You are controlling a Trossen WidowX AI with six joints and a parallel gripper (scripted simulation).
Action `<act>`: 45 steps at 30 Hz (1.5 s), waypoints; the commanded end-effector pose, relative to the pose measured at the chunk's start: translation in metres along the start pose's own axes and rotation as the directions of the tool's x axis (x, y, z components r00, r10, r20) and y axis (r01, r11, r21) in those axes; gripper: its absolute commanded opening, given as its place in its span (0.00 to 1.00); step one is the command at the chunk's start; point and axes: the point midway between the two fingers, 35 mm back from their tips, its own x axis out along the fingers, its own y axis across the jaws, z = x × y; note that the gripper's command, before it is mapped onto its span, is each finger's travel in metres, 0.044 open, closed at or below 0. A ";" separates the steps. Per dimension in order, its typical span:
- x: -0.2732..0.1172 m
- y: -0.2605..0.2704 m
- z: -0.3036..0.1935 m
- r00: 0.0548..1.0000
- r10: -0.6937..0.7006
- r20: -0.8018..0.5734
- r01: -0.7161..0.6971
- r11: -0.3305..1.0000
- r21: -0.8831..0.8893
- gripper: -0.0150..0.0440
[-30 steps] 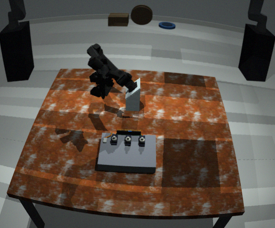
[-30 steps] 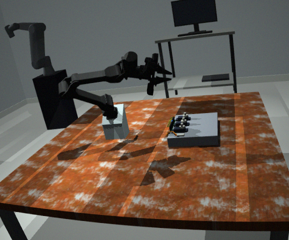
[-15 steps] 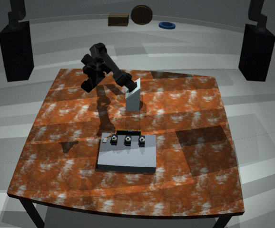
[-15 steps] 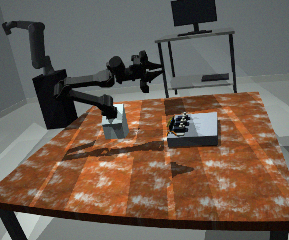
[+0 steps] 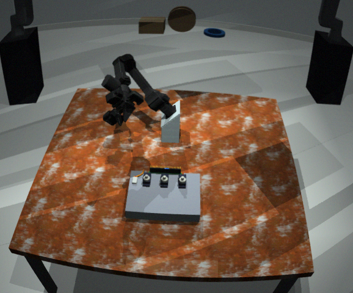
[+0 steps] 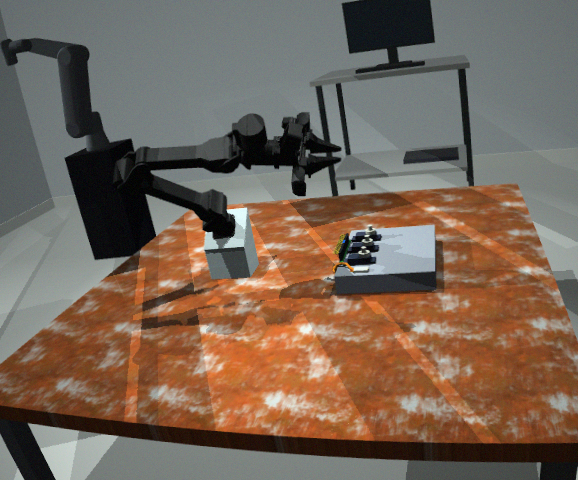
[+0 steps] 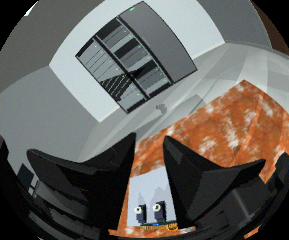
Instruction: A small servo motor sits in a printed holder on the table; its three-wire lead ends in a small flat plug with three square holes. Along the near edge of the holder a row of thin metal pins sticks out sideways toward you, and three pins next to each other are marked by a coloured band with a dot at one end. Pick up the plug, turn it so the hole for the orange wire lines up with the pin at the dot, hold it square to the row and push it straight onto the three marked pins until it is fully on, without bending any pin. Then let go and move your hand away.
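A white plug [image 5: 134, 180] [image 6: 361, 269] lies on top of the grey block [image 5: 170, 201] [image 6: 403, 250] [image 7: 150, 185], at its left end in the top view. Its orange lead [image 6: 342, 265] [image 7: 172, 227] loops over the block's edge. The pin row [image 5: 160, 166] [image 6: 340, 243] [image 7: 149, 228] sticks out along the edge facing the arm. A blue band [image 5: 167, 168] [image 7: 155, 225] marks part of it; the dot is too small to tell. My gripper [image 5: 122, 122] [image 6: 339, 153] [image 7: 149, 139] is partly open and empty, high above the table and apart from the plug. The right finger hides the plug in the wrist view.
Three small servos with pale round tops, such as the middle one [image 5: 163, 179] [image 6: 366, 244], stand beside the pin row. The arm's pale pedestal [image 5: 170, 132] [image 6: 231, 255] stands behind the pins. The table's near edge [image 5: 157, 274] is in front of the block.
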 end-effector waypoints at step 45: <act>0.072 -0.126 -0.179 0.175 -0.685 -0.707 0.177 0.729 -0.661 0.45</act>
